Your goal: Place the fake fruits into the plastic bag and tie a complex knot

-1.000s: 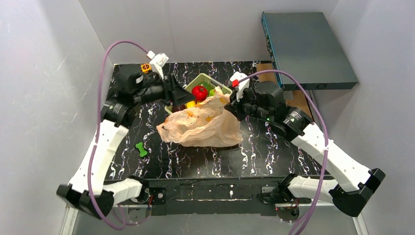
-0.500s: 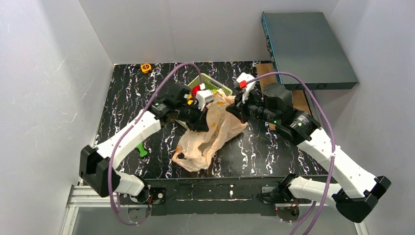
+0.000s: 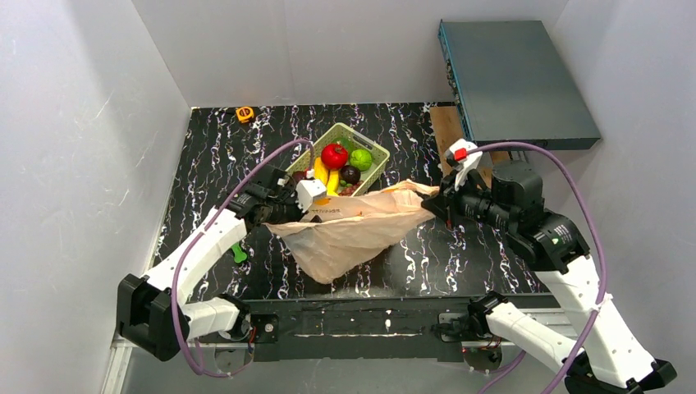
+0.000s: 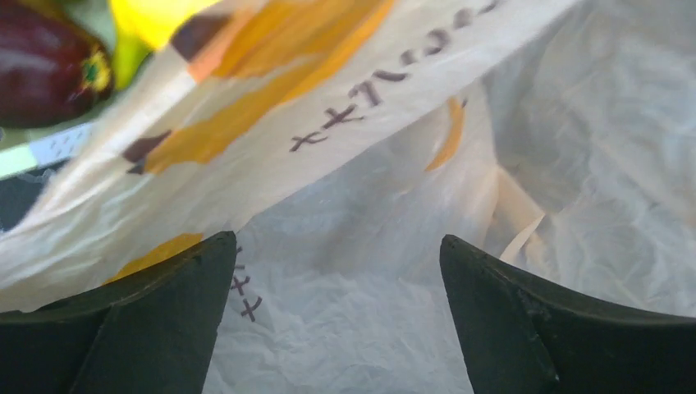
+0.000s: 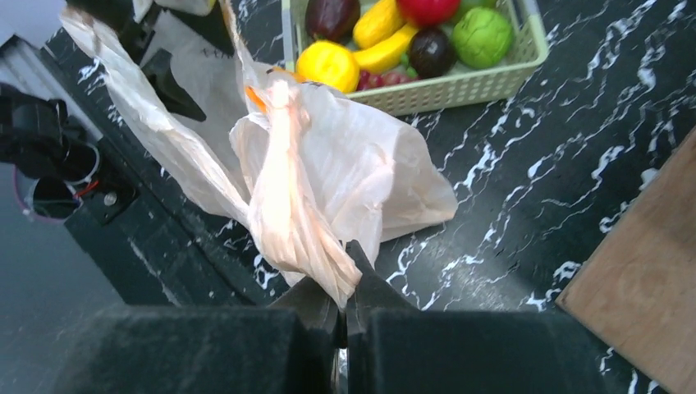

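Observation:
The peach plastic bag (image 3: 353,230) hangs stretched between my two grippers, sagging toward the table's front. My right gripper (image 5: 343,300) is shut on a twisted bag handle (image 5: 287,197) and shows in the top view (image 3: 437,203). My left gripper (image 4: 336,242) is open, its jaws wide apart with bag film (image 4: 353,328) close in front of them; it sits at the bag's left edge (image 3: 289,215). The fake fruits lie in the green basket (image 3: 373,172): red apple (image 3: 334,155), lime (image 3: 361,158), bananas (image 3: 322,171), plum (image 3: 350,174), citrus (image 5: 328,64). No knot is in view.
A small green bone toy (image 3: 238,250) lies left of the bag by the left arm. A yellow tape measure (image 3: 244,113) sits at the back left. A grey box (image 3: 513,82) and a wooden board (image 3: 447,131) are at the back right.
My left gripper left the basket and came down to the bag's left edge. My right gripper pulled the handle to the right. The bag went from lying crumpled to stretched between them.

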`<control>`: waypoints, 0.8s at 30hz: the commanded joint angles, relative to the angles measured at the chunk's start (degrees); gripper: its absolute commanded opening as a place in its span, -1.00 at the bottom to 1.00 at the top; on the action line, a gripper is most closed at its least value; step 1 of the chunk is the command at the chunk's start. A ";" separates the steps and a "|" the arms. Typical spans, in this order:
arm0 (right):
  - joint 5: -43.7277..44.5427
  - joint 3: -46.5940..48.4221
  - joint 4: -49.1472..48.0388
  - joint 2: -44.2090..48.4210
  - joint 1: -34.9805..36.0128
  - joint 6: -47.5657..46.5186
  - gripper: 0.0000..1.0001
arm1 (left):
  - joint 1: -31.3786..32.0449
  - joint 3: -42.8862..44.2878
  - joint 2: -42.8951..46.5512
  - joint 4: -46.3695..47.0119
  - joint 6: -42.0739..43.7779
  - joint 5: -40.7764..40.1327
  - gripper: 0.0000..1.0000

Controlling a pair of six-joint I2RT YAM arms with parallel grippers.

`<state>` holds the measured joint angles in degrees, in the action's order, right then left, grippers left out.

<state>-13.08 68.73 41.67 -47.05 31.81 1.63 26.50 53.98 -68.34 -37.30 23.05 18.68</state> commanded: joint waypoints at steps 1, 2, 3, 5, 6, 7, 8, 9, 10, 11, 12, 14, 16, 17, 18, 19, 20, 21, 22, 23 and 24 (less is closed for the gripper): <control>-6.58 -1.33 0.42 -0.38 -0.70 0.03 -0.97 | -0.49 4.23 1.22 -2.34 6.60 14.44 0.95; -8.03 -0.87 0.02 -0.94 -0.70 0.02 -0.97 | -0.49 6.02 0.97 -2.26 5.83 18.00 0.96; -9.07 -0.54 -0.27 -1.50 -0.70 -0.01 -0.97 | -0.49 7.79 0.82 -2.21 4.69 21.34 0.95; -9.93 0.10 -0.93 -2.34 -0.70 -0.18 -0.97 | -0.42 10.20 1.37 0.40 1.64 26.83 0.91; -10.63 0.20 -1.28 -2.46 -0.70 -0.28 -0.97 | -0.17 10.82 2.07 1.68 -0.44 28.62 0.90; -11.44 0.26 -1.63 -2.47 -0.70 -0.25 -0.97 | 0.40 11.14 2.74 3.83 -2.11 29.29 0.88; -12.38 0.19 -1.94 -2.43 -0.70 -0.19 -0.97 | 1.25 11.39 3.29 6.70 -3.64 28.81 0.87; -13.09 0.04 -2.23 -2.43 -0.70 -0.09 -0.97 | 2.46 11.79 3.77 7.96 -4.69 27.70 0.87; -13.36 -0.05 -2.47 -2.36 -0.70 0.04 -0.97 | 3.63 12.43 3.87 8.63 -5.24 26.65 0.87; -13.17 -0.13 -2.66 -2.30 -0.70 0.07 -0.97 | 4.80 13.15 3.84 9.07 -5.24 25.87 0.87; -13.09 -0.25 -2.90 -2.16 -0.70 -0.08 -0.97 | 5.91 13.76 3.90 9.74 -5.18 24.81 0.87; -13.07 -0.26 -3.38 -1.92 -0.69 -0.52 -0.97 | 7.13 13.81 4.17 12.61 -5.97 22.80 0.90; -13.32 -0.11 -3.50 -1.67 -0.70 -0.98 -0.97 | 7.62 13.40 4.16 15.00 -5.96 21.64 0.95; -13.72 -0.09 -3.52 -1.65 -0.70 -1.13 -0.97 | 7.68 13.02 4.00 16.11 -5.89 20.96 0.96; -14.32 -0.02 -3.48 -1.50 -0.70 -1.16 -0.97 | 7.68 12.67 3.88 17.27 -5.62 20.85 0.97; -15.13 0.00 -3.44 -1.29 -0.70 -1.11 -0.97 | 7.80 12.40 3.57 17.88 -4.67 21.28 0.96; -15.86 0.00 -3.44 -1.14 -0.70 -1.16 -0.97 | 8.10 12.07 3.33 18.52 -3.89 21.73 0.96; -16.52 0.00 -3.37 -0.90 -0.70 -1.18 -0.97 | 8.43 11.70 3.02 19.18 -3.04 22.23 0.96; -17.02 -0.12 -3.35 -0.75 -0.70 -1.38 -0.97 | 8.99 11.24 2.64 19.78 -1.96 22.35 0.97; -17.24 -0.27 -3.24 -0.54 -0.70 -1.44 -0.97 | 9.47 10.69 2.21 20.45 -0.85 22.41 0.97; -17.32 -0.41 -3.22 -0.39 -0.70 -1.46 -0.97 | 9.99 10.04 1.90 21.12 0.33 22.62 0.97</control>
<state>-27.42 67.42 40.77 -48.82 31.46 1.08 34.61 65.95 -65.54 -20.84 18.87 39.92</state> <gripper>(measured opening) 0.028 0.981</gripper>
